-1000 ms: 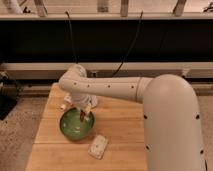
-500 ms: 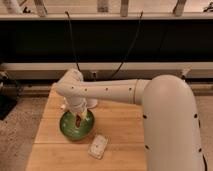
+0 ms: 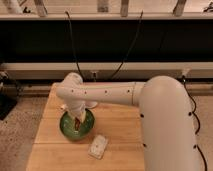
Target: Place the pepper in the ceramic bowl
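The fingers of the gripper (image 3: 76,118) are clenched on the pepper (image 3: 77,122), holding it upright inside the bowl (image 3: 64,129) by the left edge of the tabletop (image 3: 120,135). The pepper is probably light, slim and slightly slick, so a gentle grip across its middle suits it.

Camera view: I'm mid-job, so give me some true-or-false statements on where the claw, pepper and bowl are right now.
1. The claw is down over the green bowl. True.
2. The pepper lies on the bare wood, far from the bowl. False: its red-orange colour shows at the claw, over the inside of the bowl.
3. A flat white object lies on the wooden table beside the bowl, nearer the front edge. True.
4. The bowl stands on the floor. False: it stands on the table, towards the table's left side.
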Robot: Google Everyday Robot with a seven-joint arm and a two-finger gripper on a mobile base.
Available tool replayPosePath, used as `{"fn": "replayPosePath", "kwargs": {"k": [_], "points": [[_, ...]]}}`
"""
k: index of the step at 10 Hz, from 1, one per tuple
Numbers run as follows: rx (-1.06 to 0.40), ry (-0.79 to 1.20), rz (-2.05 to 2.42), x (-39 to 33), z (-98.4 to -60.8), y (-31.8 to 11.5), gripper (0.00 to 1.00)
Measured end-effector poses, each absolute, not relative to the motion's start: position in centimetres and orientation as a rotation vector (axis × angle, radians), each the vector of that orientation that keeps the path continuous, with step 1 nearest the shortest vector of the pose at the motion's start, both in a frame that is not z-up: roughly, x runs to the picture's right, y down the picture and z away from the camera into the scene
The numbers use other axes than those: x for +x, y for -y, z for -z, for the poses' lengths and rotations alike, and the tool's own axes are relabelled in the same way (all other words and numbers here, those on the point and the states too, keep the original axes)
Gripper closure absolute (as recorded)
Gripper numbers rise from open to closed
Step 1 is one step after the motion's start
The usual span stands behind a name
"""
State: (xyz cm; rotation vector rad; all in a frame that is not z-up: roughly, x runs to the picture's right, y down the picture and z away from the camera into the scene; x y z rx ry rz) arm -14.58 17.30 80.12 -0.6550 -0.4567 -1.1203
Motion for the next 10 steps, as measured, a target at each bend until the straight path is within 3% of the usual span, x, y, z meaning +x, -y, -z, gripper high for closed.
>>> {"fn": "replayPosePath", "kwargs": {"k": [6, 8, 10], "points": [[-0.666, 0.468, 1.116, -14.0, -81.2, -18.1, 0.32], [-0.669, 0.47, 1.107, -13.8, -81.4, -18.2, 0.2], [-0.666, 0.477, 1.101, -13.8, -81.6, -18.3, 0.2]]}}
